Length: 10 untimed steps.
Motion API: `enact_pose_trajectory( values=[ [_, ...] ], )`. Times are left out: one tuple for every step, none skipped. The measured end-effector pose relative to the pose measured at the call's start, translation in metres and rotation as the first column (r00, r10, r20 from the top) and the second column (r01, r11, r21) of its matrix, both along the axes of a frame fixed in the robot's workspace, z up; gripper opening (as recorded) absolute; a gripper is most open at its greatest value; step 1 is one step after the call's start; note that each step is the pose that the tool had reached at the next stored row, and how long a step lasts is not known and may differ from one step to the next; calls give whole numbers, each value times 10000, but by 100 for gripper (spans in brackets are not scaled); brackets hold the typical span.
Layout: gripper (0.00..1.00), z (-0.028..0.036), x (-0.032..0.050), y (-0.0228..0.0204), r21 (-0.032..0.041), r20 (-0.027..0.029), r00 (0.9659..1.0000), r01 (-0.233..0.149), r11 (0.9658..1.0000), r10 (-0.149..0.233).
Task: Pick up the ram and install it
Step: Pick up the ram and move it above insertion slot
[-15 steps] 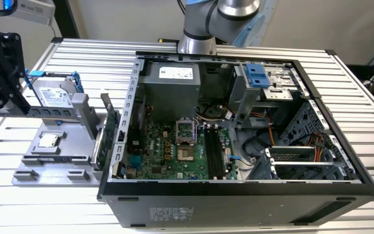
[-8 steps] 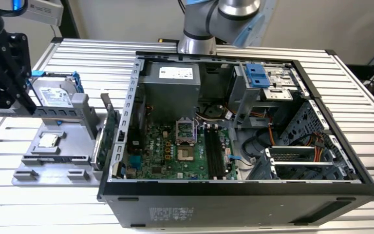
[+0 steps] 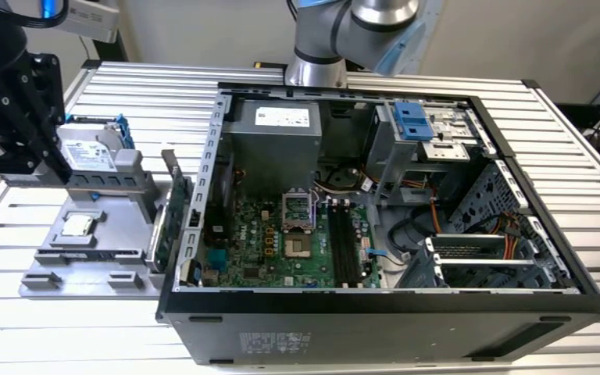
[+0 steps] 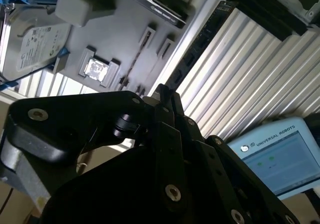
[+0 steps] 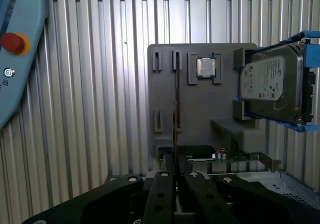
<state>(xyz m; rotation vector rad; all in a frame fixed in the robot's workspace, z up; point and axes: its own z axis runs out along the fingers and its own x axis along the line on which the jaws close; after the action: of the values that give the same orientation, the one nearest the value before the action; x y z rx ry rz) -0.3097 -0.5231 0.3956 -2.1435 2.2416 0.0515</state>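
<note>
The two fingers [image 5: 172, 176] are closed on one ram, seen also in the second wrist view [image 4: 162, 97]; they hang above the gray tray [image 5: 200, 109], clear of it.

Straight beyond the fingertips, another ram [image 5: 176, 109] stands on its long edge in the tray; it shows as a thin dark line running away from the fingers, with bare tray on both of its long sides. Near that ram's far end, just to one side of it, sits one square chip [image 5: 206, 67] in its own pocket, apart from the ram. Farther out on that same side, one hard drive [image 5: 272, 87] in a blue frame leans at the tray's edge and overhangs it.

On the near side of the tray, one green card [image 5: 220, 156] with a metal bracket stands between the tray and the one open computer case [image 3: 383, 312]; the room there is tight.

Past the tray's other edges the ribbed metal surface [image 5: 100, 109] lies open; at its edge, well apart from the fingers, is one control tablet [image 5: 20, 59].
</note>
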Motion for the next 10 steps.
enact_pose_trajectory(
  values=[
    [0, 0, 21, 0, 0, 0, 10000, 0, 10000, 0],
    [0, 0, 43, 0, -1, 0, 10000, 0, 10000, 0],
    [0, 0, 64, 0, 0, 0, 10000, 0, 10000, 0],
    [0, 0, 87, 0, 0, 0, 10000, 0, 10000, 0],
    [0, 0, 109, 0, 0, 0, 10000, 0, 10000, 0],
    [0, 0, 130, 0, 0, 0, 10000, 0, 10000, 0],
    [0, 0, 149, 0, 0, 0, 10000, 0, 10000, 0],
    [0, 0, 166, 0, 0, 0, 10000, 0, 10000, 0],
    [0, 0, 183, 0, 1, 1, 10000, 0, 10000, 0],
    [0, 0, 201, 0, 0, 0, 10000, 0, 10000, 0]
  ],
)
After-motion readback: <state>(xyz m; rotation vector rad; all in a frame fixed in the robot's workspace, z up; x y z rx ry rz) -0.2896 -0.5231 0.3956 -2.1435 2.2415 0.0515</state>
